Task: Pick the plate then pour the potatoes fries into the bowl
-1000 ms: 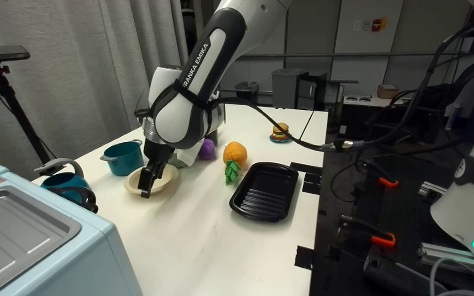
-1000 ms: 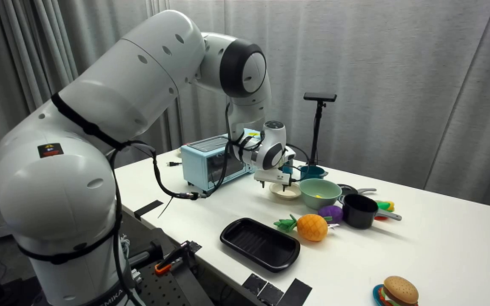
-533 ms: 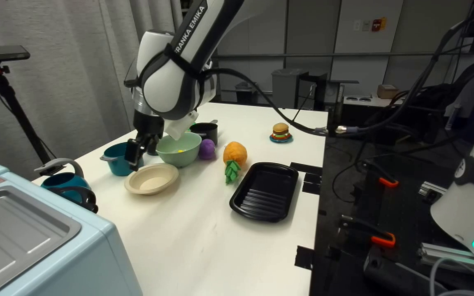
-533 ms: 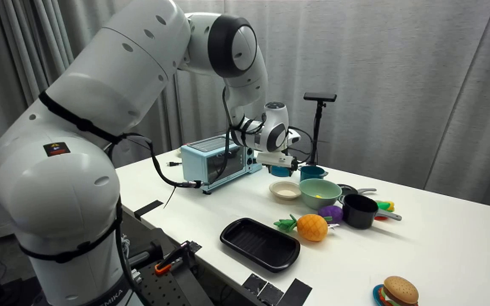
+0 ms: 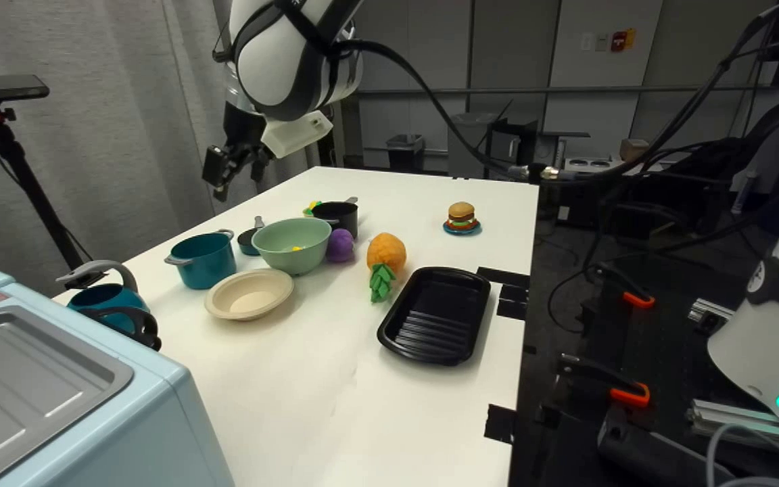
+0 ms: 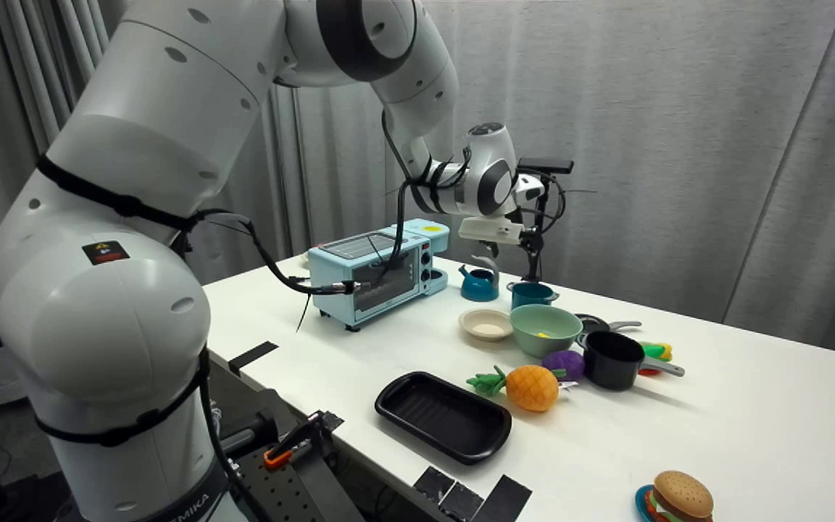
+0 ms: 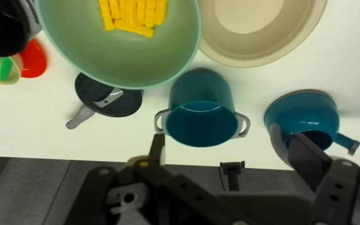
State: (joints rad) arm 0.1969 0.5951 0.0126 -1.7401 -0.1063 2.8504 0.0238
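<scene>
The cream plate sits flat and empty on the table; it also shows in the other exterior view and at the top of the wrist view. The mint-green bowl stands right beside it, seen also in the exterior view and wrist view. The yellow fries lie inside the bowl; only a bit of yellow shows in both exterior views. My gripper is raised well above the table, beyond the plate toward the curtain. In the wrist view its fingers are wide apart with nothing between them.
A teal pot and teal kettle stand near the table's curtain-side edge. A black pot, purple toy and pineapple toy are near the bowl. A black tray and blue oven are on the table.
My gripper has risen from just over the plate and moved back toward the curtain. It no longer hides the plate and bowl, which stay in place.
</scene>
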